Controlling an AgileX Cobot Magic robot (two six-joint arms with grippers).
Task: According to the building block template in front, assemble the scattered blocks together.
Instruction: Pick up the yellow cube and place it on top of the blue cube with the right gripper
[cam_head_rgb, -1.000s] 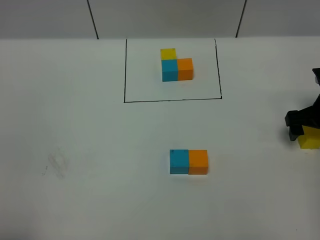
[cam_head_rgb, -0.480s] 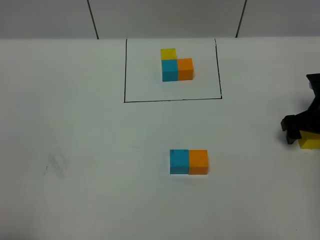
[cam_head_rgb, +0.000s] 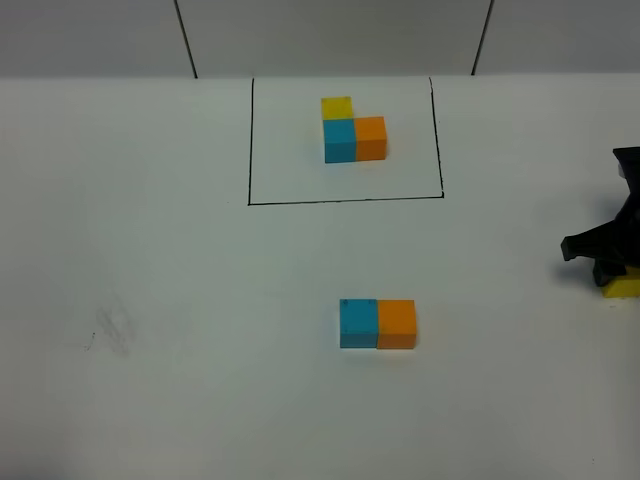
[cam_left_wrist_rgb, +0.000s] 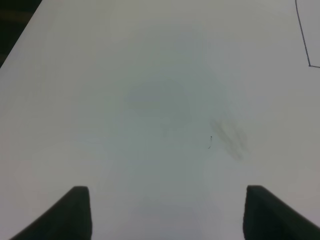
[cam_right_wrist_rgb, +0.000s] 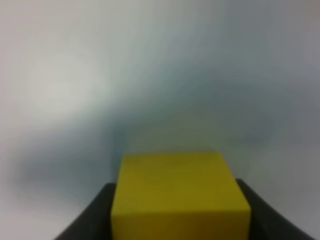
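1. Plain white throughout, with one faint grey smudge (cam_head_rgb: 112, 330): table (cam_head_rgb: 150, 250).
2. Thin black line: drawn rectangle (cam_head_rgb: 345, 201).
3. Yellow, cyan and orange, one plain colour per cube: building block template (cam_head_rgb: 350, 135).
4. Solid cyan: cyan block (cam_head_rgb: 358, 322).
5. Solid orange: orange block (cam_head_rgb: 396, 323).
6. Solid yellow, unpatterned: yellow block (cam_right_wrist_rgb: 180, 195).
7. Black: right gripper (cam_head_rgb: 612, 268).
8. Dark grey to black: left gripper (cam_left_wrist_rgb: 167, 215).
9. Pale grey with dark seams: back wall (cam_head_rgb: 330, 35).

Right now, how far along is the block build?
Done: cyan cube and orange cube sit joined, matching the front row of the template. In hand: right gripper closed on the yellow cube. Left: set yellow on cyan's far side.
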